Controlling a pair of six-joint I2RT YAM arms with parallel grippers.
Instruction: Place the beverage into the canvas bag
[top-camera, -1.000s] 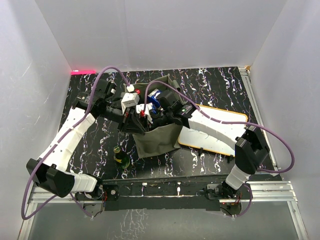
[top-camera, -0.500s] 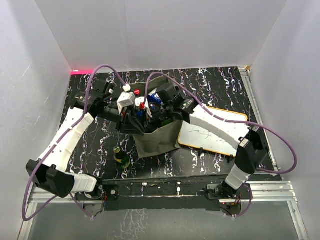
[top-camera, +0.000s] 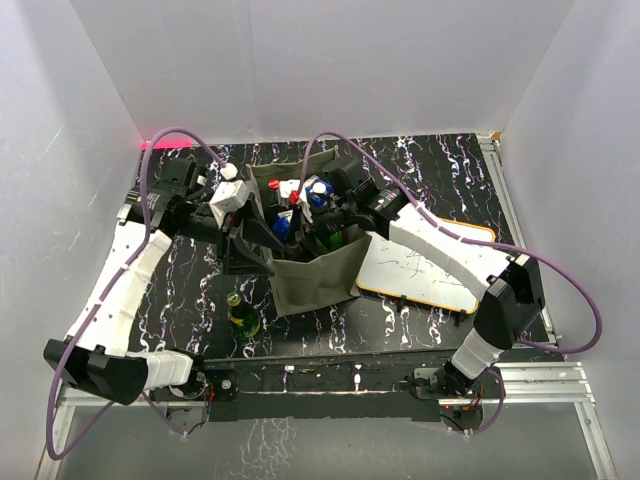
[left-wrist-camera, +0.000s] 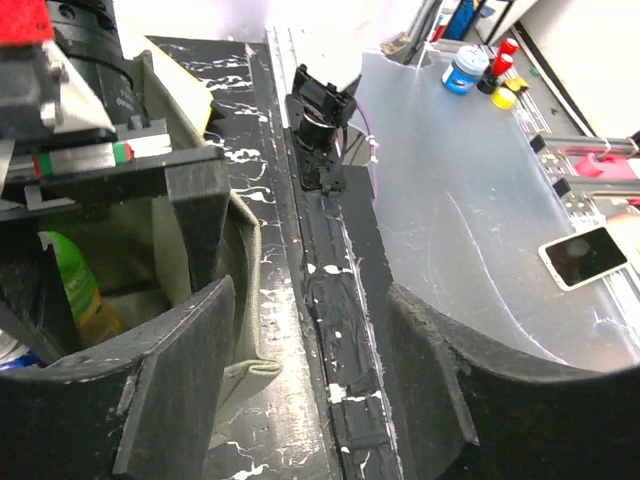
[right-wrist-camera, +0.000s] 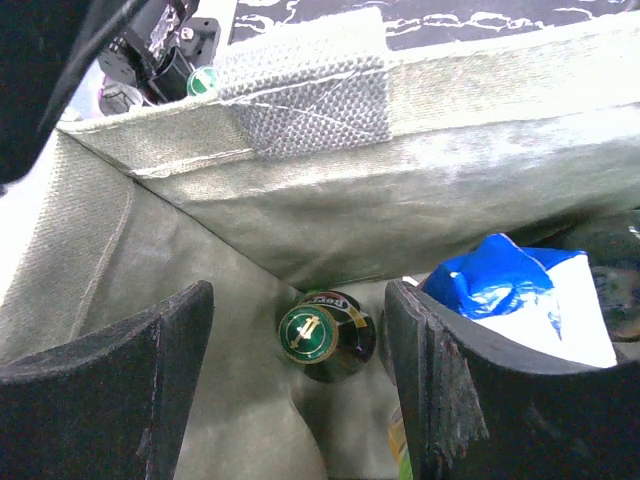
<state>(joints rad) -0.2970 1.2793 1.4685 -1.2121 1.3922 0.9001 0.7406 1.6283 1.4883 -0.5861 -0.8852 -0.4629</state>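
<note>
the left gripper (left-wrist-camera: 300, 400) stands well open with nothing between its fingers (left-wrist-camera: 170, 385). it hangs at the 9 o'clock rim of the canvas bag (top-camera: 315, 280), one finger just over the cloth edge and the other out over the table (top-camera: 420, 170). the right gripper (right-wrist-camera: 295, 390) is also spread wide and holds nothing. it is down inside the bag's mouth, and a green bottle (right-wrist-camera: 322, 335) with a green-and-gold cap stands on the bag floor below the gap between its fingers, apart from both as far as the view shows.

counted: one bag, near the middle of the table; one whiteboard (top-camera: 425, 270) lying flat at the bag's 3 o'clock, just beside it; one loose bottle (top-camera: 241, 316) upright on the table at the bag's 7 o'clock. inside the bag are the capped green bottle, a blue-and-white packet (right-wrist-camera: 520, 295) at its 3 o'clock, and a green-labelled bottle (left-wrist-camera: 78, 285) seen past the left finger; whether this last is a second bottle i cannot tell for sure.

the left arm (top-camera: 125, 280) rises from its base at 7 o'clock and bends in toward the bag's left side. the right arm (top-camera: 440, 245) rises from 5 o'clock, crosses above the whiteboard and dips its wrist into the bag from 2 o'clock.
</note>
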